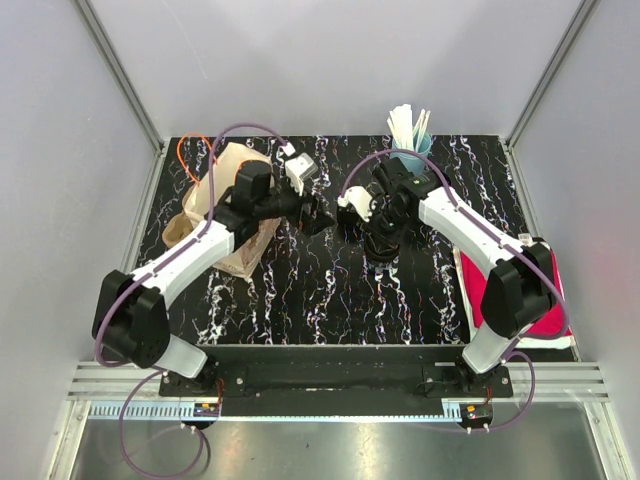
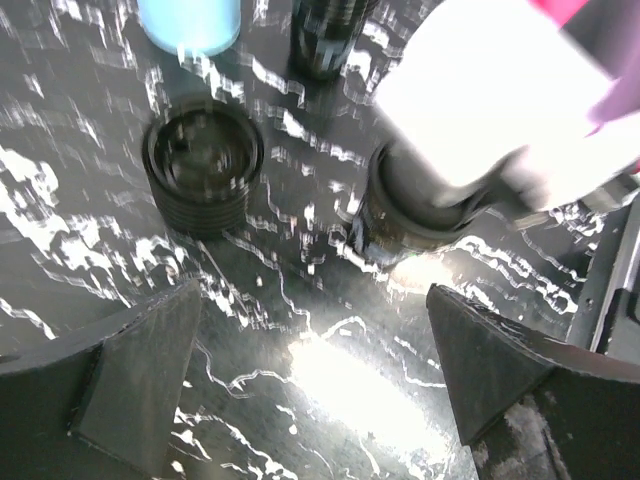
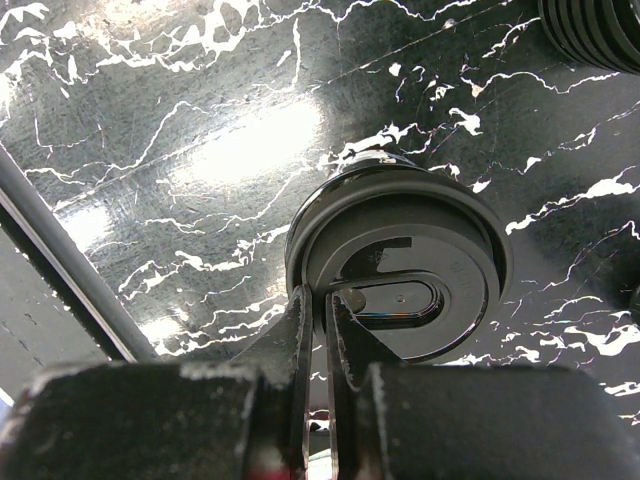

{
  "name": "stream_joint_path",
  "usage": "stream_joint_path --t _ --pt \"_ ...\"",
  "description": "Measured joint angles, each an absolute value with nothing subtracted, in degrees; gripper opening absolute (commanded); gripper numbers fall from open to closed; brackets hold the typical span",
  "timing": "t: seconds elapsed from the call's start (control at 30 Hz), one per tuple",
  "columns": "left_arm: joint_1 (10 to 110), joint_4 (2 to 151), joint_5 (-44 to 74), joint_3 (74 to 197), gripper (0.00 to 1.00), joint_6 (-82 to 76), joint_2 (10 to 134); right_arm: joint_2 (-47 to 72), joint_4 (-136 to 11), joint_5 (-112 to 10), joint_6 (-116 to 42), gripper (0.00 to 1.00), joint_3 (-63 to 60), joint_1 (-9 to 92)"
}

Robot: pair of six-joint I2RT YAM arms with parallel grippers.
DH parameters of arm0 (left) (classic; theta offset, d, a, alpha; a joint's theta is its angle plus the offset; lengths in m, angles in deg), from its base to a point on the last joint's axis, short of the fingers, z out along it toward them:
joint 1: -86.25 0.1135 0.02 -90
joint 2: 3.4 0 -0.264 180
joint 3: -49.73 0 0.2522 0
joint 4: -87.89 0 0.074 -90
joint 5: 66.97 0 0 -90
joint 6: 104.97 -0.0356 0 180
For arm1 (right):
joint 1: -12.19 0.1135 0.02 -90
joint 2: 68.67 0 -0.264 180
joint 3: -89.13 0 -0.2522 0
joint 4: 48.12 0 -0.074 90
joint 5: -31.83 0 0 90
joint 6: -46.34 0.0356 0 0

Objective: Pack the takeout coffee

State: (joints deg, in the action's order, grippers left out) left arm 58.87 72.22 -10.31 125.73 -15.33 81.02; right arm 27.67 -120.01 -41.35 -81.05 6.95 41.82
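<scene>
The takeout coffee cup [image 3: 400, 265] stands on the black marbled table under a black sip lid. My right gripper [image 3: 322, 300] is shut on nothing, its fingertips on top of that lid by the near rim. From above, the right gripper [image 1: 385, 225] sits over the cup at the table's middle. In the left wrist view the same cup [image 2: 405, 215] shows under the right arm's white housing. Just left of the cup, my left gripper [image 1: 325, 218] stands wide open; its fingers [image 2: 140, 370] hold nothing above bare table. A brown paper bag [image 1: 228, 205] lies at the left.
A black ribbed stack [image 2: 203, 165] stands close to the cup, also at the right wrist view's top corner as ribbed stack [image 3: 600, 30]. A blue cup [image 1: 412, 135] holding white sticks stands at the back. A pink pad [image 1: 545, 300] lies at the right edge.
</scene>
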Motion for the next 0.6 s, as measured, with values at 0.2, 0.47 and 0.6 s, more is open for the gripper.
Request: stream_joint_path --t 0.2,0.47,0.6 --pt "57.9 70.4 -11.4 129.6 0.99 -16.9 78.5 28.0 -120.0 -41.8 -81.0 0.02 6.9 42.0" --pt "57.4 68.7 -15.2 129.8 0.99 -16.9 77.5 28.7 -120.1 -42.3 -81.0 0.01 6.9 42.8" --pt "57.4 67.2 -16.5 129.8 0.99 -17.4 76.2 29.0 -120.2 -42.3 -81.0 0.01 6.9 43.0"
